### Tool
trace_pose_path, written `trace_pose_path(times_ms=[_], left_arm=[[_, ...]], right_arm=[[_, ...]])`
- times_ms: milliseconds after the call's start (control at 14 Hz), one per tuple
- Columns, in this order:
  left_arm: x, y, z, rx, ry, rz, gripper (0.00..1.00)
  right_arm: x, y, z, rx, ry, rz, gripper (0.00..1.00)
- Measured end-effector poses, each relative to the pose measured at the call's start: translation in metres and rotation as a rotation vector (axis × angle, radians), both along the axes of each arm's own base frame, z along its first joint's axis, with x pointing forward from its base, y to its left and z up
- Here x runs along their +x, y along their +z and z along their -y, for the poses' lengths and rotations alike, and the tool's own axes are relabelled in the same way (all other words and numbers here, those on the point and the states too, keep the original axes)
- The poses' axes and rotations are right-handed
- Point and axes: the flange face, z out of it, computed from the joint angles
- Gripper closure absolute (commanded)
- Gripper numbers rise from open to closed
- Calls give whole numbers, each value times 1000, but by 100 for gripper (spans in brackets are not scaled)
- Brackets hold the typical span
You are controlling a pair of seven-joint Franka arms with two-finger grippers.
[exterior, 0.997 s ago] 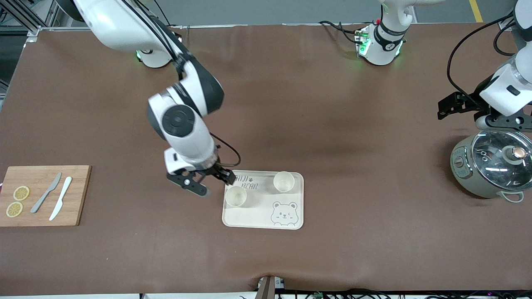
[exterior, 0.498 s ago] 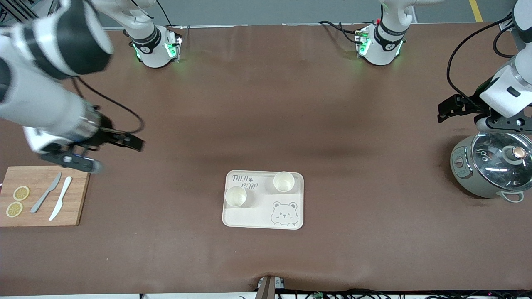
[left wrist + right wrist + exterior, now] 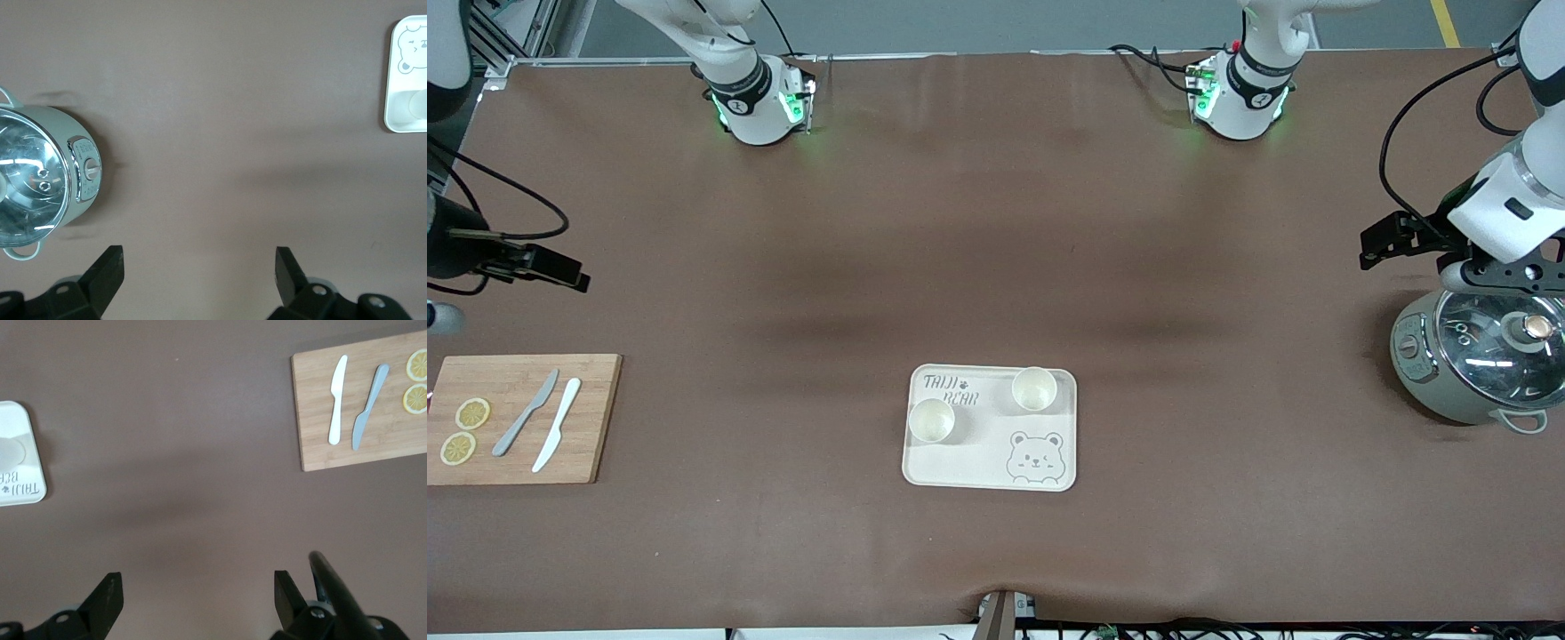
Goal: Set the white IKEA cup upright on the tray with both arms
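Observation:
The cream bear tray [image 3: 1049, 418] lies in the middle of the table, near the front camera. Two white cups stand upright on it: one [image 3: 931, 420] toward the right arm's end, one [image 3: 1034, 388] beside the lettering. My right gripper [image 3: 193, 587] is open and empty, over bare table by the cutting board at the right arm's end. The tray's edge [image 3: 20, 420] shows in its view. My left gripper [image 3: 200, 263] is open and empty, over bare table beside the pot. A tray corner [image 3: 400, 93] shows in its view.
A wooden cutting board [image 3: 591, 418] at the right arm's end holds two knives [image 3: 543, 422] and two lemon slices [image 3: 464, 430]. A grey-green pot with a glass lid [image 3: 1476, 356] stands at the left arm's end. Brown table lies between them.
My right arm has swung away from the tray to its own end of the table, leaving the cup standing there. My left arm has barely moved.

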Motion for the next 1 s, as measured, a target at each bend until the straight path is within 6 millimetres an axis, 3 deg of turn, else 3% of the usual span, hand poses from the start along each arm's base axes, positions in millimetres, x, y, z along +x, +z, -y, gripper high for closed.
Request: trace_pose_path(times_ms=[427,997], left_arm=[[0,0,0,0,-1,1,0],[0,0,1,0,-2,1,0]], right_arm=[[-18,-48,-5,-25,10,66,0],[-19,-49,-5,-28,13,73,0]])
